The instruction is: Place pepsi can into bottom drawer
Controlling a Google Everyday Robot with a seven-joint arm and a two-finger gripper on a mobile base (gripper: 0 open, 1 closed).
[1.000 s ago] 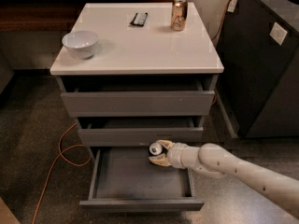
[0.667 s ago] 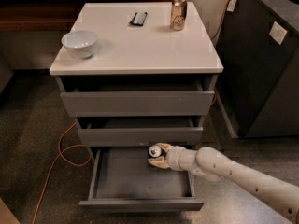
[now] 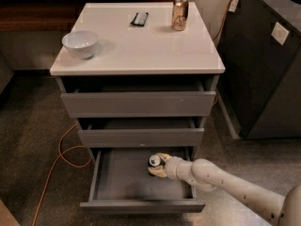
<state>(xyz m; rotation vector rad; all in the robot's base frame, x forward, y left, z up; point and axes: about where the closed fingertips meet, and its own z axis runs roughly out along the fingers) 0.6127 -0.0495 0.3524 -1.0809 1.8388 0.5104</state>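
While the gripper [image 3: 158,165] reaches into the open bottom drawer [image 3: 120,180] from four o'clock, its fingers [image 3: 158,173] clasp the pepsi can [image 3: 154,161] near the back edge, hiding all but its silver top.

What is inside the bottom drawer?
The pepsi can, silver top showing, is in the bottom drawer, held by the gripper reaching in from the right. The drawer's back part is hidden under the middle drawer.

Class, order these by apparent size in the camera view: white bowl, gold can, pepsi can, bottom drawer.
1. bottom drawer
2. white bowl
3. gold can
4. pepsi can, partly hidden by the hand holding it inside that drawer, so less sure
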